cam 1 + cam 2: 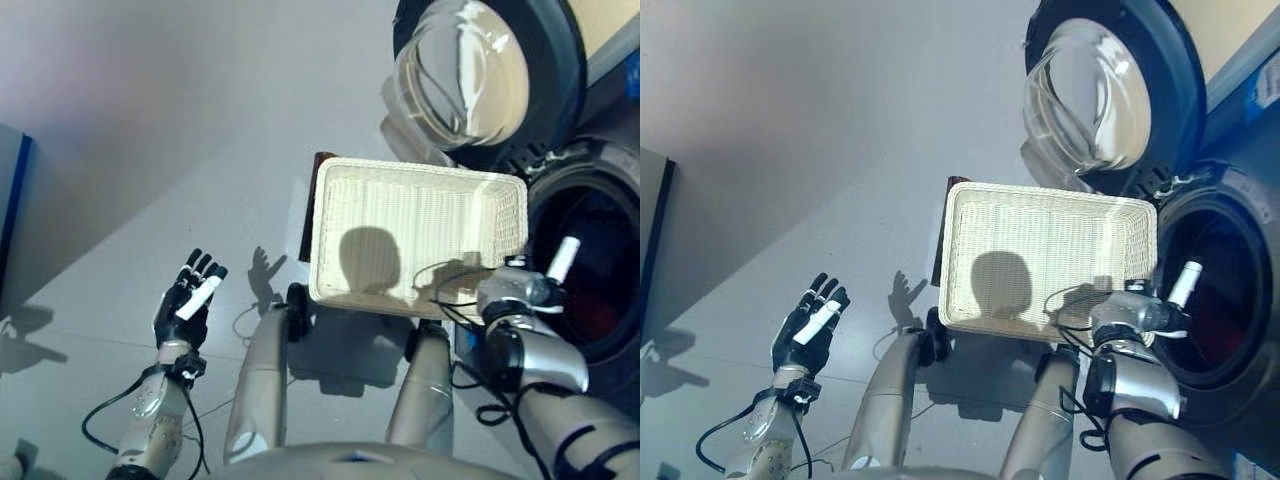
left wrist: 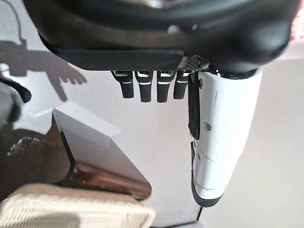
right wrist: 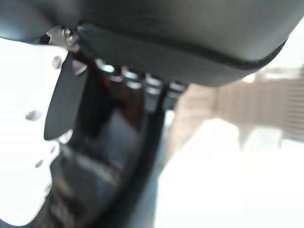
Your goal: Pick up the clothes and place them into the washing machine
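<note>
The white wicker basket rests on the low dark brown box and holds no clothes. To its right the washing machine's drum stands open, and something dark red shows dimly inside it. My right hand is at the basket's near right corner by the drum's rim, with its fingers straight and its white-covered thumb raised. It holds nothing. My left hand is open and empty over the floor, well left of the basket. The box and the basket's edge also show in the left wrist view.
The machine's round glass door is swung open behind the basket. A blue-edged panel stands at the far left. Grey floor spreads to the left of the basket.
</note>
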Robot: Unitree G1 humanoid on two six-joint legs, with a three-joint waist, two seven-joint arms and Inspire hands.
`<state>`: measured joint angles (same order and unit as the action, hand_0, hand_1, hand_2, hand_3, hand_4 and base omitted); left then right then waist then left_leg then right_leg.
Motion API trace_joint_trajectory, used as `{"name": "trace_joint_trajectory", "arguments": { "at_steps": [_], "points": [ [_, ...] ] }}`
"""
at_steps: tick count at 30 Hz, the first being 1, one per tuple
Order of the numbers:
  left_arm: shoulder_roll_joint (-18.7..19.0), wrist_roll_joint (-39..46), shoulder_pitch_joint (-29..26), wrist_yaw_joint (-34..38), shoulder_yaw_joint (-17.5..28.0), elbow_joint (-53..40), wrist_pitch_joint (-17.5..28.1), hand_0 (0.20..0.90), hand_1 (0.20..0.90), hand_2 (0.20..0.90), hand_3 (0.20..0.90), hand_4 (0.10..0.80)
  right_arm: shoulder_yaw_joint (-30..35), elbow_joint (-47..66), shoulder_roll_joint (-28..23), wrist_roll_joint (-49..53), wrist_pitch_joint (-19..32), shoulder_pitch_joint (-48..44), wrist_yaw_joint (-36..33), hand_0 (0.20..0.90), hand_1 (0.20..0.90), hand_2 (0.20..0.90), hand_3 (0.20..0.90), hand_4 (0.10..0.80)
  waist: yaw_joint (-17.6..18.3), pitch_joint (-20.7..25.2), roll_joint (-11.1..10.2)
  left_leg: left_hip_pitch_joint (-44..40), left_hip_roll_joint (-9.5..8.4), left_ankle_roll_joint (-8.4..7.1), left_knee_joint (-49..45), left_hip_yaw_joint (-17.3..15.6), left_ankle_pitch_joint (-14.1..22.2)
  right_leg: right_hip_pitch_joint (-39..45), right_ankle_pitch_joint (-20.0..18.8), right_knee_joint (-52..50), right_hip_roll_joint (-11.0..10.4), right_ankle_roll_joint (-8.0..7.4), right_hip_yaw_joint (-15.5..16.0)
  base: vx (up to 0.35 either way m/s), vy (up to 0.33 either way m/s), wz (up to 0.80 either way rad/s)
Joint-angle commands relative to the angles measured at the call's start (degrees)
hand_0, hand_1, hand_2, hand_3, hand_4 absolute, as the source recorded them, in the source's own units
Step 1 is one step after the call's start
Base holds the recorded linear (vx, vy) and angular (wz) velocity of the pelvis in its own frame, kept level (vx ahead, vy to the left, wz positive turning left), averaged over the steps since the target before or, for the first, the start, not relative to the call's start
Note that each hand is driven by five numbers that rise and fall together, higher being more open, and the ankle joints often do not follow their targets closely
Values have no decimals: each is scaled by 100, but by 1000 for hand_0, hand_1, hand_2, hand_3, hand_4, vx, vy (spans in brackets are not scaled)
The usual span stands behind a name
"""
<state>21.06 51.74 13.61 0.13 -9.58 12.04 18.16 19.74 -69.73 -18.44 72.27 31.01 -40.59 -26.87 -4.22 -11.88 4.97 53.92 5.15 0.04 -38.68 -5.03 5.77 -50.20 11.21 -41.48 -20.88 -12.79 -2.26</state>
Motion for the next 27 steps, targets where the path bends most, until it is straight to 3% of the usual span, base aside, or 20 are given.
{"name": "trace_joint_trajectory", "arguments": {
  "at_steps": [1, 8, 15, 19, 27],
  "points": [
    [105, -47, -220, -121, 407, -166, 574, 900, 900, 900, 900, 800, -240, 457, -77, -618, 114, 143, 261, 900, 900, 900, 900, 800, -92, -70, -151, -716, 133, -547, 372, 421, 202, 532, -958, 993, -41, 214, 54, 54, -30, 6],
    [-126, -264, -285, -132, 589, 126, 663, 900, 900, 900, 900, 800, -877, 1086, 507, -1452, -149, 998, 547, 900, 900, 900, 900, 800, 35, -116, -318, -1677, 79, -613, 1294, 461, -136, 1627, -1359, 2009, -106, 139, 398, 74, -35, 1],
    [-296, -649, -402, -169, 736, 667, 697, 900, 900, 900, 900, 800, -1798, 1296, 466, -3179, -747, 1811, 695, 900, 900, 900, 900, 800, 127, -63, -521, -2659, 154, -683, 2299, 427, -583, 2628, -1811, 2996, -85, 45, 737, 100, -45, 0],
    [-431, -872, -519, -224, 809, 1136, 676, 900, 900, 900, 900, 800, -2331, 1437, 400, -4178, -1025, 2398, 936, 900, 900, 900, 900, 800, 180, 78, -667, -3347, 282, -746, 2895, 372, -800, 3261, -1994, 3520, 5, -22, 897, 106, -42, -4],
    [-631, -980, -693, -347, 837, 1494, 686, 900, 900, 900, 900, 800, -2529, 1491, 351, -4976, -1175, 3044, 1196, 900, 900, 900, 900, 800, 251, 343, -731, -4219, 426, -870, 3621, 218, -1067, 3921, -2091, 3954, 130, -85, 1077, 105, -27, -4]
  ]
}}
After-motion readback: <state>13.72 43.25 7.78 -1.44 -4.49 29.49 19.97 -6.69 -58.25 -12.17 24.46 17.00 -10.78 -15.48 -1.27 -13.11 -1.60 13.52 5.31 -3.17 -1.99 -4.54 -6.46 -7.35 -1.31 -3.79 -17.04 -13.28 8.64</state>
